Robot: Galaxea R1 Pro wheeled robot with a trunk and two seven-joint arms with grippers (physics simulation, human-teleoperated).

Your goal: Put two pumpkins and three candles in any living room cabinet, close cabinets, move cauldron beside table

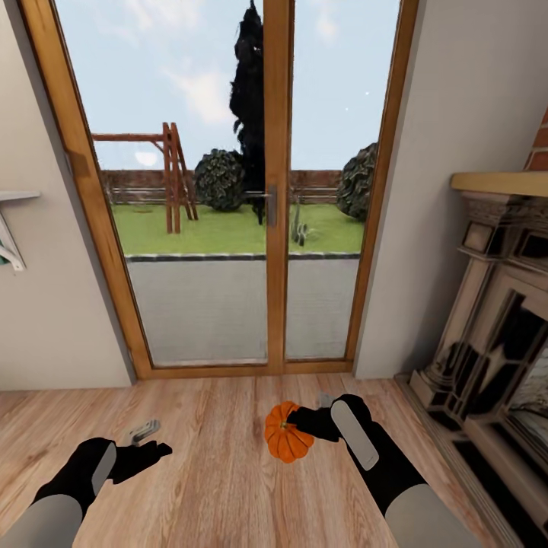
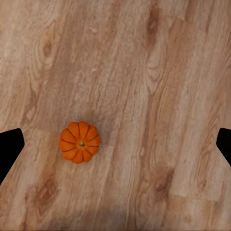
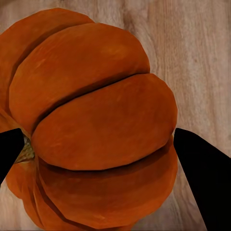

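Clearly, in the head view's lower centre, the black right hand (image 1: 304, 423) grasps the small ribbed orange pumpkin (image 1: 288, 444) above the wooden plank floor (image 1: 213, 487). The left hand (image 1: 148, 447) sits lower left, spread and empty. The left wrist view looks down on a second orange pumpkin (image 2: 80, 142) lying on the floor directly below (the nearer arm for it). The right wrist view has the held pumpkin between the fingertips (image 3: 202, 178).

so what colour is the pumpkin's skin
Orange, with darker grooves between its ribs; the pumpkin shows best in the right wrist view.

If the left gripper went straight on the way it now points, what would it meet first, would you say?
Probably the wooden floor. The left gripper looks straight down at it with open fingers, and the pumpkin sits off-centre between them, so it might be touched too; depth is unclear.
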